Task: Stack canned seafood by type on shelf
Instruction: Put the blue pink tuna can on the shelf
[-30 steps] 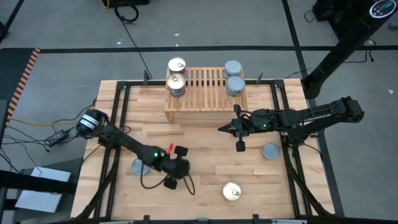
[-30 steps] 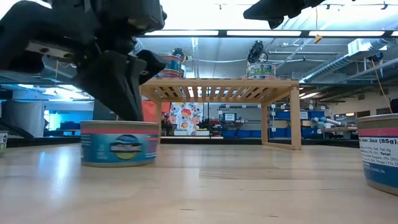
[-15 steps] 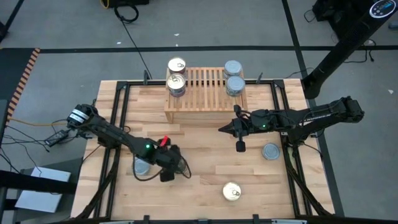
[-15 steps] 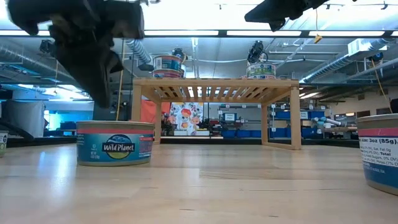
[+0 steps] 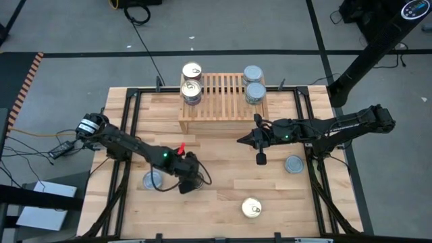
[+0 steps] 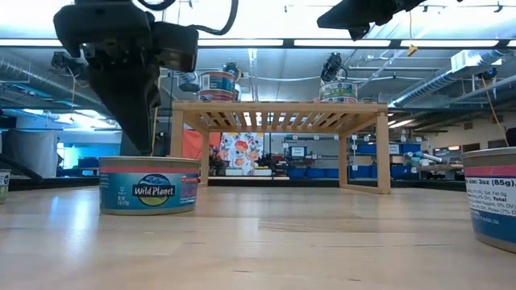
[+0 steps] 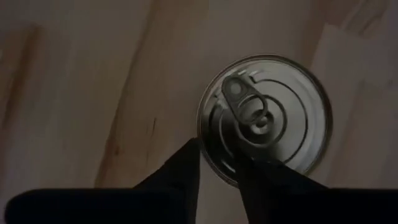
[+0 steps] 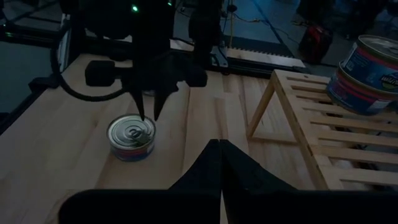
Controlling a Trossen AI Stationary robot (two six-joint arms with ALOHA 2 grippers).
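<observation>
A silver-topped tin [image 5: 150, 181] with a ring pull stands on its base on the table's near left part; it also shows as the tin [image 7: 267, 118] in the left wrist view and the tin [image 8: 130, 135] in the right wrist view. My left gripper [image 5: 185, 183] hangs over its far left edge, fingers pointing down and narrowly open [image 7: 219, 168], touching nothing. My right gripper [image 5: 239, 140] waits shut and empty in front of the shelf [image 5: 223, 101]. On the slatted top stand two gold-topped tins [image 5: 192, 91] at the left end and two silver-topped tins [image 5: 255, 91] at the right end.
A gold-topped tin [image 5: 252, 208] stands near the table's near edge, right of centre. Another silver-topped tin [image 5: 293, 164] stands under the right arm's forearm. The plank tabletop [image 5: 223, 169] lies bare between the two grippers. Cables trail from the left arm.
My left gripper swung toward the table's left edge, over the silver-topped tin, then came back a little toward the right and far side, turning about its wrist as it went. My right arm kept still.
</observation>
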